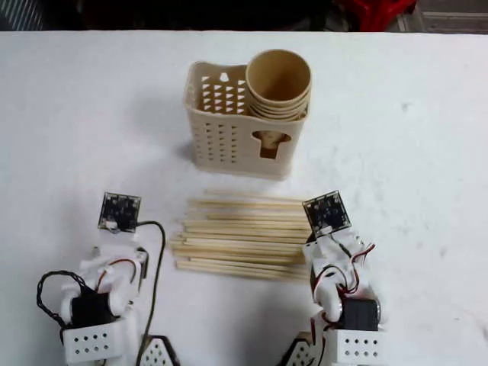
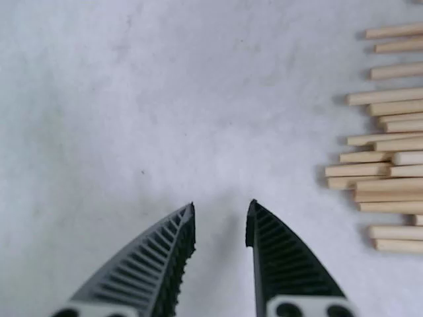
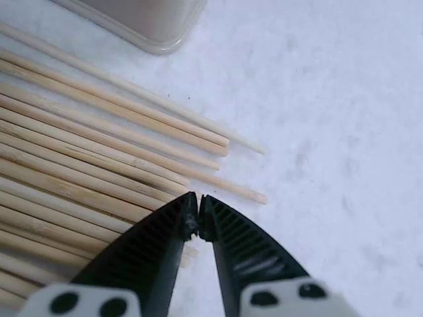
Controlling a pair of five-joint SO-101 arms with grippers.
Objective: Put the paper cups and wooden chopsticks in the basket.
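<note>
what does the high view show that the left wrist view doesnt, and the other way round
High view, not left wrist: the basket with the cups stacked inside, plus the left arm and right arm. Left wrist, not high: the left claw, open. Both: the chopsticks lying loose on the table.

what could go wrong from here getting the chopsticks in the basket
1. The chopsticks lie in a loose, flat pile. A pinch near their ends by the right gripper may lift only a few and scatter the rest.
2. The paper cups fill one side of the basket, so long sticks might snag its rim or tip it.
</note>
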